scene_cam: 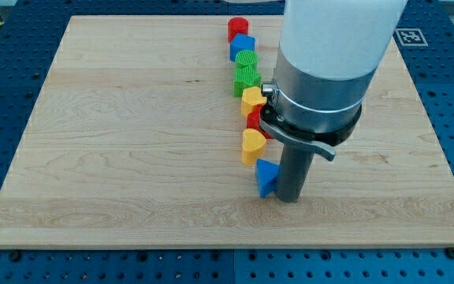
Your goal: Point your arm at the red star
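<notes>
The red star (254, 121) lies in a column of blocks near the board's middle, mostly hidden behind the arm's clamp; only its left edge shows. My tip (288, 198) rests on the board below and to the right of the red star, touching the right side of a blue triangular block (266, 177). A yellow heart (252, 146) sits between the red star and the blue triangle. A yellow block (252, 100) sits just above the red star.
Higher in the column are a green block (247, 79), a green ridged round block (246, 58), a blue block (243, 46) and a red block (238, 28). The wooden board (117, 142) lies on a blue perforated table.
</notes>
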Motion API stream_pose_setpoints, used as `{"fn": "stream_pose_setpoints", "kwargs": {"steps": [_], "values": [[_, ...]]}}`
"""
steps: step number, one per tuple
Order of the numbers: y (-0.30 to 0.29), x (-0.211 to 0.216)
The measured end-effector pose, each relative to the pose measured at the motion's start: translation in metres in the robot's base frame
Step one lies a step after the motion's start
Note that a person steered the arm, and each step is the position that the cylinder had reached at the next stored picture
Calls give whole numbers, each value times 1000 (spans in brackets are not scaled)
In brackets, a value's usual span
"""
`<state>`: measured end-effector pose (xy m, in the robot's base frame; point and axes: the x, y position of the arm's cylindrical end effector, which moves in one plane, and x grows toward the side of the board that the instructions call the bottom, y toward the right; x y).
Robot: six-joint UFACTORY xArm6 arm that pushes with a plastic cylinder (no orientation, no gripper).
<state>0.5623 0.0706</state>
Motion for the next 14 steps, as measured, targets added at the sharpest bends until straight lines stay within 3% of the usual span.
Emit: {"fn": "stream_pose_setpoints", "kwargs": {"steps": [2, 4, 7, 9, 14], "values": [[2, -6], [134, -6], [132, -6], [97, -68], [53, -87]]}}
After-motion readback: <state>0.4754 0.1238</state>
